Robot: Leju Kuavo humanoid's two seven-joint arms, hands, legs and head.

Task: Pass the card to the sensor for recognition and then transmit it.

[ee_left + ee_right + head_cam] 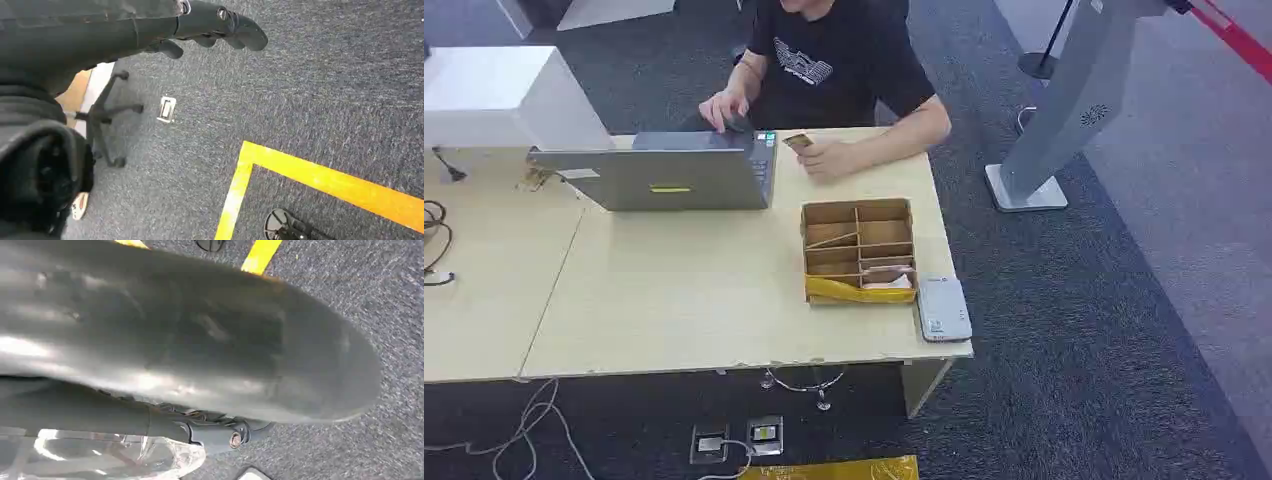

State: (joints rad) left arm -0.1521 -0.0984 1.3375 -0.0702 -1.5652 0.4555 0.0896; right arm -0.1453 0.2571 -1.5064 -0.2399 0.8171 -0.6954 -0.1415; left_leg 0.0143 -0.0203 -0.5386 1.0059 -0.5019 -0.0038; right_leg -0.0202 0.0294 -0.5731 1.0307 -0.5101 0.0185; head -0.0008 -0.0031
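Left hand (220,27) seen hanging over carpet, fingers apart, nothing held. Right hand (220,432) state can't be told. Card (798,142) held by person, beyond divided box (858,250); sensor (943,309) beside box.

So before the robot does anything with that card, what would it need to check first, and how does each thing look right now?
1. Card within reach: not ok. A person's hand holds it at the far edge of the table.
2. Sensor in place: ok, the white reader lies flat at the near right corner, beside the cardboard tray.
3. Sensor top free: ok, nothing lies on it.
4. Left hand free: ok, it hangs over the carpet holding nothing.
5. Right hand free: cannot tell, the view is mostly blocked.
6. Path over the table: the open laptop sits well left of the sensor, ok.
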